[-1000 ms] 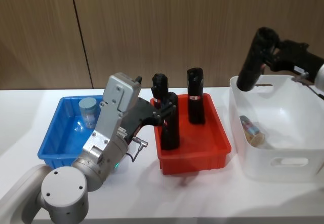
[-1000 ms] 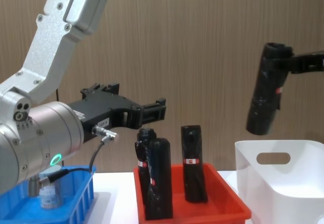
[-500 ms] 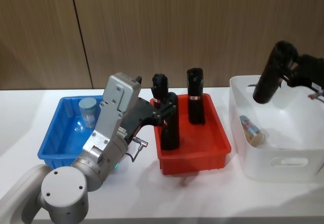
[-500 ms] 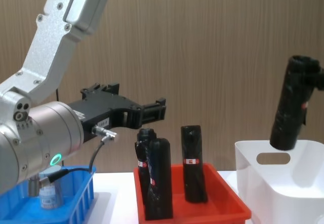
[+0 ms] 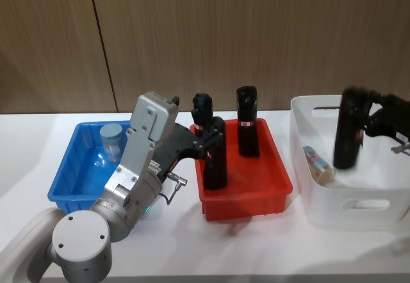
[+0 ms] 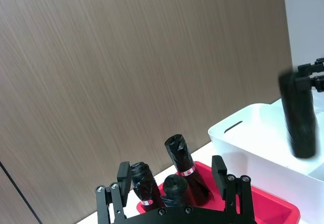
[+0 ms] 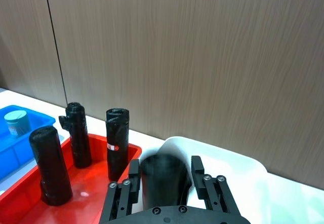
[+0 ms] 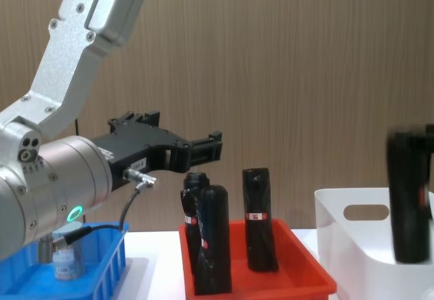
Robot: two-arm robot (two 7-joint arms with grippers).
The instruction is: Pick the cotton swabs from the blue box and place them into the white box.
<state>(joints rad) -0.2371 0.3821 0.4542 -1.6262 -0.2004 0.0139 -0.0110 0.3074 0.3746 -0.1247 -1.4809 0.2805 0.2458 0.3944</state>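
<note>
At the far left the blue box [image 5: 70, 174] sits on the white table [image 5: 256, 251], and one jar of cotton swabs [image 5: 111, 141] stands upright in its back corner, long axis vertical, pale lid up. In the chest view the same jar shows low in the box, behind the left arm.

The left gripper [image 8: 215, 146] hangs in the air above the gap between the blue box and the red tray [image 5: 246, 196], pointing toward the tray, its fingers [image 6: 218, 169] spread wide with nothing between them. The upright jar lies behind and below it, well apart.

Three black bottles [image 5: 214, 153] stand upright in the red tray, two near the left side and one at the back.

At the right stands the white box [image 5: 359, 206]. A second jar of cotton swabs [image 5: 318, 164] lies on its side on the box floor near the left wall, long axis running from back left to front right, its open swab end toward the front. The right gripper [image 7: 167, 181] is over the white box, opening and letting go of a nearly upright black bottle [image 5: 348, 136], whose lower end dips below the rim. The lying jar is just left of and below that bottle, not touching it as far as can be seen.
</note>
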